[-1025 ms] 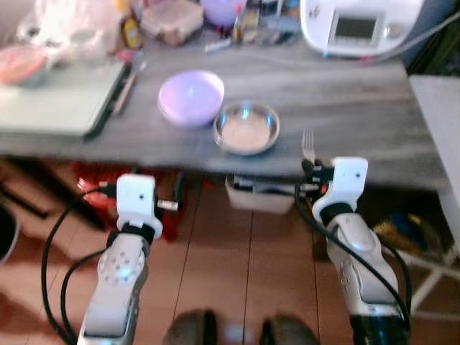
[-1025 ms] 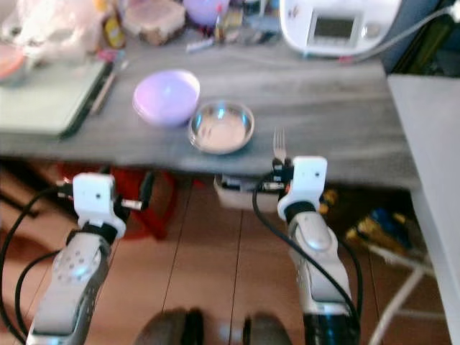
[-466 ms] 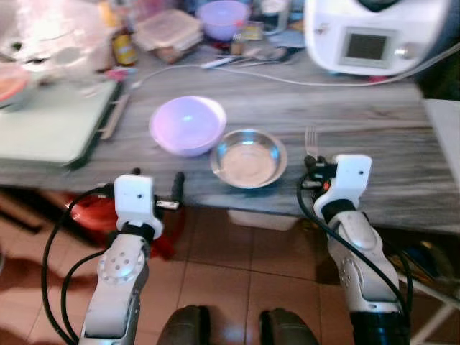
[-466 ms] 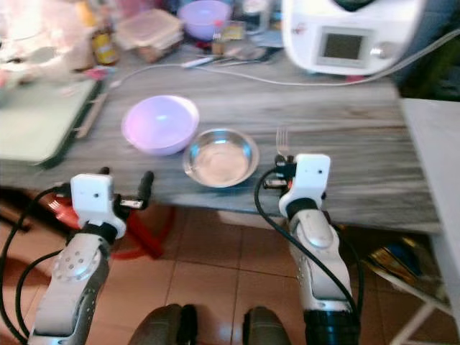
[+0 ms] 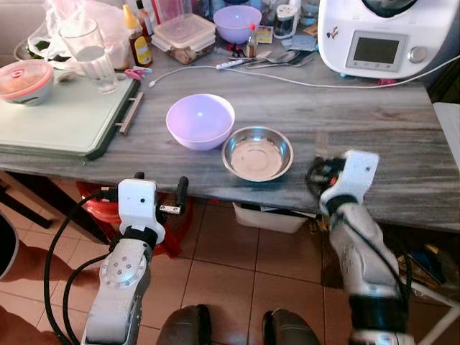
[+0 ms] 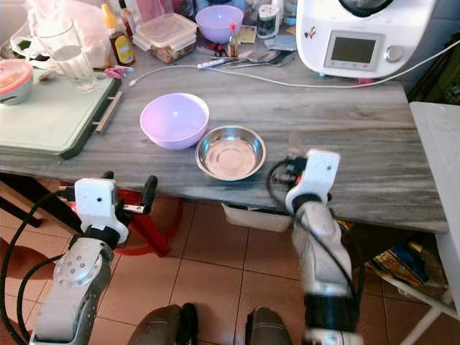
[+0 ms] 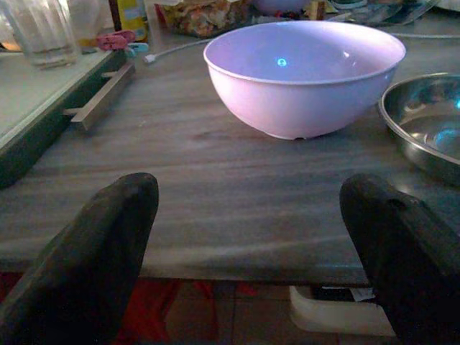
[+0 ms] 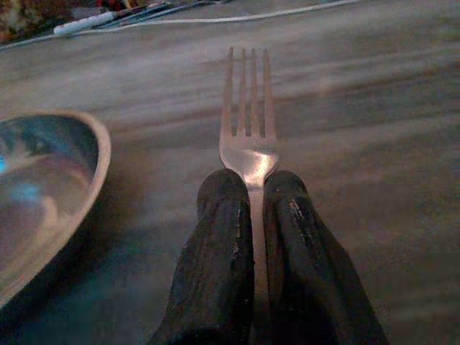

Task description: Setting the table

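Observation:
A lilac bowl (image 5: 200,120) and a shallow steel bowl (image 5: 256,152) sit side by side near the front of the grey wooden table (image 5: 388,122). My right gripper (image 5: 317,173) reaches over the table's front edge, just right of the steel bowl. It is shut on a metal fork (image 8: 246,108), whose tines point away over the tabletop, with the steel bowl (image 8: 36,187) close beside it. My left gripper (image 5: 159,188) is open and holds nothing. It hovers at the table's front edge, above table height, facing the lilac bowl (image 7: 305,72).
A green board (image 5: 57,118) with a glass (image 5: 90,54) and a lidded dish lies at the left. At the back stand a white kitchen machine (image 5: 381,36), a cable, bottles, a container and another purple bowl (image 5: 237,21). Under the table sits a white bin (image 5: 269,215).
The camera has come closer to the table. My right gripper has moved forward over the table's edge with the fork, beside the steel bowl. The left gripper stays open at the edge, above table height.

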`<state>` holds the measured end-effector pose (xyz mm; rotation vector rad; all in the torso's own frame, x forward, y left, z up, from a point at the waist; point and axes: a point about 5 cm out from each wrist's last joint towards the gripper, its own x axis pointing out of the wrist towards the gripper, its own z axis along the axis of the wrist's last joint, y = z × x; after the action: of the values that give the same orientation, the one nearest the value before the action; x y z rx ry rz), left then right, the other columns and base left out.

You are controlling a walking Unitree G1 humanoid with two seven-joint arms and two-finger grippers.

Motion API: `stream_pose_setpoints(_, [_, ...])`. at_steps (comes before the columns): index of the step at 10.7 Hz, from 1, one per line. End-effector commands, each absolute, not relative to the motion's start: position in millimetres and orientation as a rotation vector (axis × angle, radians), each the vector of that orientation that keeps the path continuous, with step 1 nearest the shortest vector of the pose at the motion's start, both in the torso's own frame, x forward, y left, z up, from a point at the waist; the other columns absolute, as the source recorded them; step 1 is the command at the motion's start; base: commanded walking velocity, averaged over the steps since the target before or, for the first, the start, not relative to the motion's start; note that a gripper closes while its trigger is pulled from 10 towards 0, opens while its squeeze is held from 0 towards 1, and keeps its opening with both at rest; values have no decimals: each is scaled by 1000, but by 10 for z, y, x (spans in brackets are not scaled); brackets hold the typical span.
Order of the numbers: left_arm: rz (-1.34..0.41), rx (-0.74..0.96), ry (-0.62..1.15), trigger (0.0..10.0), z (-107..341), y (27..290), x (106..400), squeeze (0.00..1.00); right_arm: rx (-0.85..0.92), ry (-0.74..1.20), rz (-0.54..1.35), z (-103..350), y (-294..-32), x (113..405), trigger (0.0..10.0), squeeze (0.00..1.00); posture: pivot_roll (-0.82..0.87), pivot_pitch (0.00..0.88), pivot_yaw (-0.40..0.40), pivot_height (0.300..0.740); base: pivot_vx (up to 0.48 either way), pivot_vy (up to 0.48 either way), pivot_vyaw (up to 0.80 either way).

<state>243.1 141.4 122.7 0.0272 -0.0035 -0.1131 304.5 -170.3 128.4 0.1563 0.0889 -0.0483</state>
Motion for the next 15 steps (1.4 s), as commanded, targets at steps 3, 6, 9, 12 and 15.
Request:
stream_pose_setpoints(3, [-116,38,6,10000,1240,1434,2384,0,178,156,-52,1208,-1654,3128,10000,0,38,190,65,740,0,0,0])
stream_pose_setpoints(6, [-129,39,10,10000,1242,1415,2372,0,236,206,-26,1182,-1542,3195,10000,0,41,192,66,740,0,0,0])
stream_pose_setpoints(9, [-134,36,13,10000,1244,1400,2364,0,193,266,-40,1110,-1551,3169,10000,0,41,197,63,740,0,0,0])
stream_pose_setpoints(12, [-140,32,19,10000,1236,1386,2365,0,201,297,-39,1075,-1556,3193,10000,0,39,200,63,740,0,0,0])
stream_pose_setpoints(15, [-141,32,20,10000,1236,1382,2367,0,195,290,-48,1120,-1545,3277,10000,0,43,199,62,740,0,0,0])
